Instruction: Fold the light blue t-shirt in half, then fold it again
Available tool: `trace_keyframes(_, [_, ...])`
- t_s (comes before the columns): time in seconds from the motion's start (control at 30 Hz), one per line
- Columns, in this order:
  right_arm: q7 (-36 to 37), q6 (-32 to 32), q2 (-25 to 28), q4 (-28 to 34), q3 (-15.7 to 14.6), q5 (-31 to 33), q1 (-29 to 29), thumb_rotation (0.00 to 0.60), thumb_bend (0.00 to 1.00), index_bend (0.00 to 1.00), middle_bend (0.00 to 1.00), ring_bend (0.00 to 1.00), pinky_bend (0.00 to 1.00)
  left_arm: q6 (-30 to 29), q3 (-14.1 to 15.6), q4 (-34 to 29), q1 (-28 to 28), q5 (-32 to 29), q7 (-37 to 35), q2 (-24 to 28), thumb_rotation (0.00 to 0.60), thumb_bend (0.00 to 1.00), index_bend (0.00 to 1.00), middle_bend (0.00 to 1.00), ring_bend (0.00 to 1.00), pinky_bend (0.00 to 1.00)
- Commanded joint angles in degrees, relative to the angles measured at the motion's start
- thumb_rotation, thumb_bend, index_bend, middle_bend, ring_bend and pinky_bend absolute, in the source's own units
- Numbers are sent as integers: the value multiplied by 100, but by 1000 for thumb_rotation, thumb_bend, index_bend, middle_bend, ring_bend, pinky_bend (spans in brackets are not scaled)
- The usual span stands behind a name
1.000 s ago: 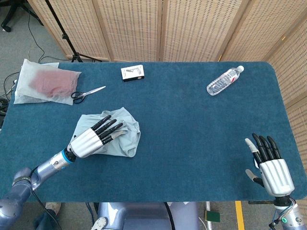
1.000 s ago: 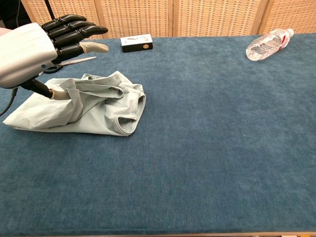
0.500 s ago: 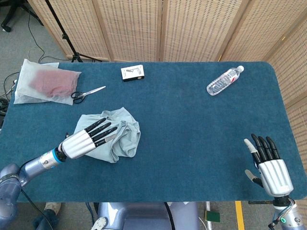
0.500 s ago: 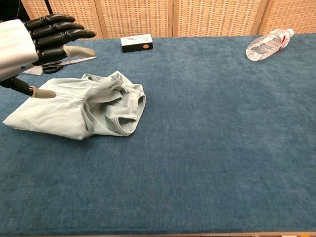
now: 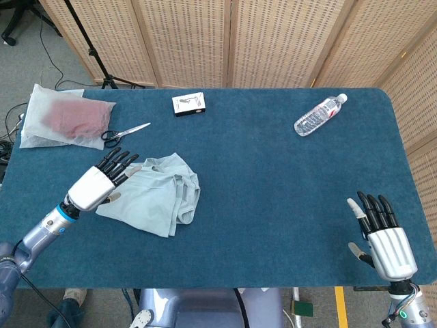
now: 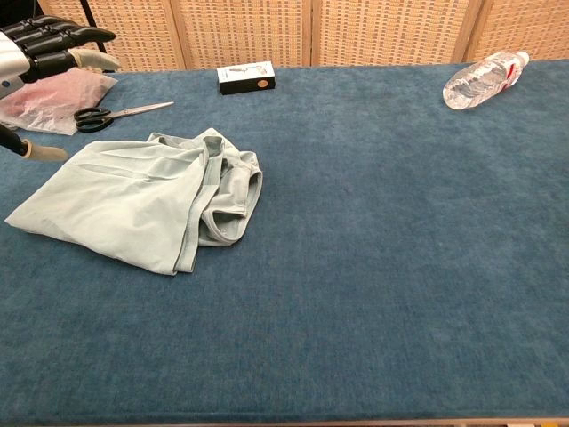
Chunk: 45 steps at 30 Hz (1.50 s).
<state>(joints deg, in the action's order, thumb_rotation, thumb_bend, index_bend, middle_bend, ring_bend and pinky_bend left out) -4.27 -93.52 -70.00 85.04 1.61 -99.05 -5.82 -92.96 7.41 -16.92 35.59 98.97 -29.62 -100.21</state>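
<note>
Light blue t-shirt lies folded and rumpled on the left part of the dark blue table, its collar end toward the middle. The left hand hovers at the shirt's left edge, fingers spread, holding nothing. The right hand hovers at the table's near right corner, fingers apart and empty. Scissors, a small box and a water bottle lie farther back

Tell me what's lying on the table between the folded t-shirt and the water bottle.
Nothing. In the head view, only bare blue table runs from the t-shirt to the water bottle; the chest view shows the same.
</note>
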Motion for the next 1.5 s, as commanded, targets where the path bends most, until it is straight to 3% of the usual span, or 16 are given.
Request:
trace_keyframes(0.03, [-9,12,-4,-1,-5,-5,-4,600,0,0,0,0,0,309,-243,-301,-45,-291,-514,-17,600,0,0,0,0,0])
trace_keyframes(0.3, [-30,58,-15,-11,-7,15,-17,600,0,0,0,0,0,640,-481,-536,333,-409,-257,-383,600,0,0,0,0,0])
trace_keyframes(0.6, [76,128,14,-39,52,148,-44,600,0,0,0,0,0,1417,-667,-634,917,-498,294,-876,600,0,0,0,0,0])
trace_keyframes(1.5, [255,503,19,-167,225,654,-166,600,0,0,0,0,0,2511,-1023,123,2002,-779,536,-1802,600,0,0,0,0,0])
